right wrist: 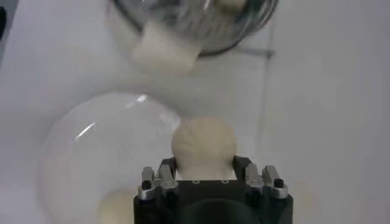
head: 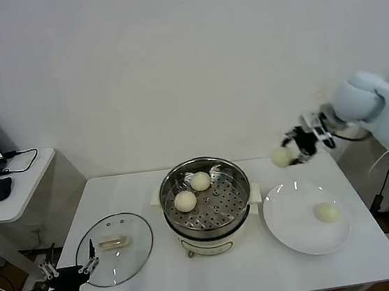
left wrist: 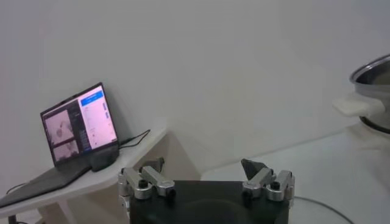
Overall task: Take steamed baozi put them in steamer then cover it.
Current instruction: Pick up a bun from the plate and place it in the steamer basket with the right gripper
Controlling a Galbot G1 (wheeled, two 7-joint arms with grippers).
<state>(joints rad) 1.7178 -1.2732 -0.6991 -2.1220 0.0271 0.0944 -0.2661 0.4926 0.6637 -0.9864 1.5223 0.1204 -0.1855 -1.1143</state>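
Two cream-white baozi [head: 200, 181] [head: 185, 201] lie on the perforated tray of the steel steamer [head: 234, 174] at mid-table. My right gripper [head: 288, 154] hangs in the air above the table's far right, beyond the white plate [head: 295, 227], shut on a third baozi [head: 281, 157] [right wrist: 203, 146]. A fourth baozi [head: 326, 212] rests on the plate. The glass cover [head: 115, 248] with its cream handle lies flat at the table's left front. My left gripper [head: 69, 267] [left wrist: 203, 169] is parked open, raised by the table's front left corner, empty.
A side table [head: 23, 184] at the left carries a laptop [left wrist: 79, 129] and a black mouse [head: 0, 189]. A white wall rises behind the table. Cables trail on the floor at both sides.
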